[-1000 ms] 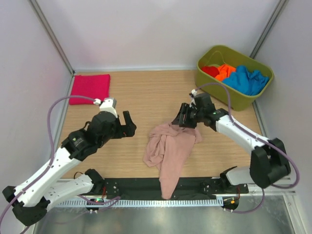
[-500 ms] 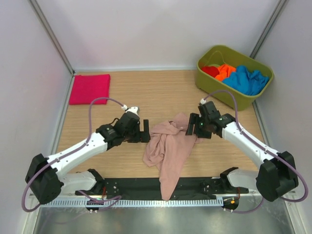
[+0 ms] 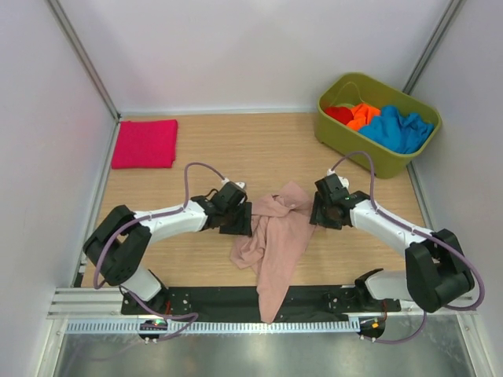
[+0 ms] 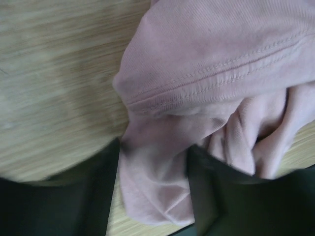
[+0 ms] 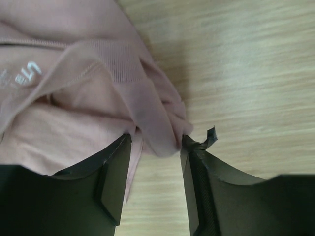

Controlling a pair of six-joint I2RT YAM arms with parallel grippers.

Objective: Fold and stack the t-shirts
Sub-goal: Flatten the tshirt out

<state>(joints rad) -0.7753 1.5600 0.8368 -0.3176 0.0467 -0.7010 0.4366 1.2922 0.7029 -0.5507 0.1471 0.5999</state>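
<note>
A crumpled dusty-pink t-shirt (image 3: 275, 236) lies mid-table, its lower end draped over the near edge. My left gripper (image 3: 242, 220) is low at the shirt's left edge. In the left wrist view its jaws (image 4: 153, 162) are closing on a fold of that pink cloth (image 4: 221, 59), which fills the gap between them. My right gripper (image 3: 318, 210) sits at the shirt's right edge. Its jaws (image 5: 155, 147) stand apart around a bunched fold of the shirt (image 5: 74, 98), with bare wood showing between them. A folded magenta t-shirt (image 3: 145, 144) lies at the back left.
An olive-green tub (image 3: 338, 129) at the back right holds red (image 3: 339, 115), orange (image 3: 363, 115) and blue (image 3: 402, 130) t-shirts. A black strip (image 3: 196, 297) runs along the table's near edge. White walls close in the left, back and right.
My left arm has swept right to the pink shirt's left edge and its jaws are closing on the cloth. My right gripper has dropped to the shirt's right edge and its jaws are about as far open as before.
</note>
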